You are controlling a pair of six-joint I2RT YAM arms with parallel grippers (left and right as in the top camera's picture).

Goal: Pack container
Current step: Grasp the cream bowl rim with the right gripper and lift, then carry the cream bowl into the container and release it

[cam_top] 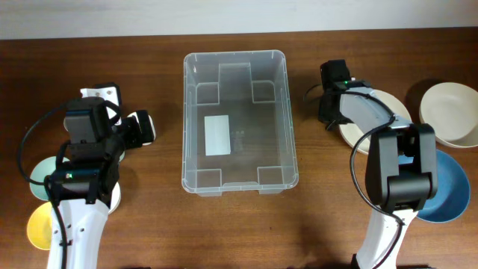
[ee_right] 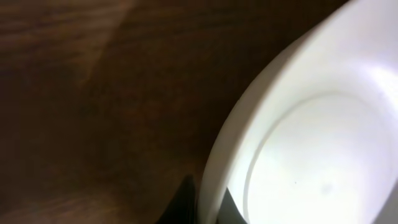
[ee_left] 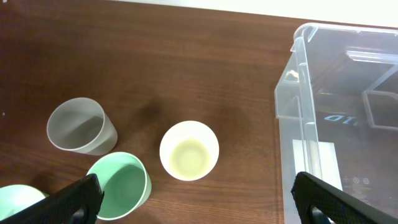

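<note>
My right claw (ee_right: 208, 204) straddles the white dish's (ee_right: 311, 124) rim. Whether it is clamped I cannot tell, the view is so close. The container (cam_top: 236, 53) sits empty mid-table, just to that claw's left, long axis running away from me. My left claw (ee_left: 199, 196) hangs spread wide above cups (ee_left: 189, 150). The wooden table (cam_top: 149, 45) between looks unobstructed.
</note>
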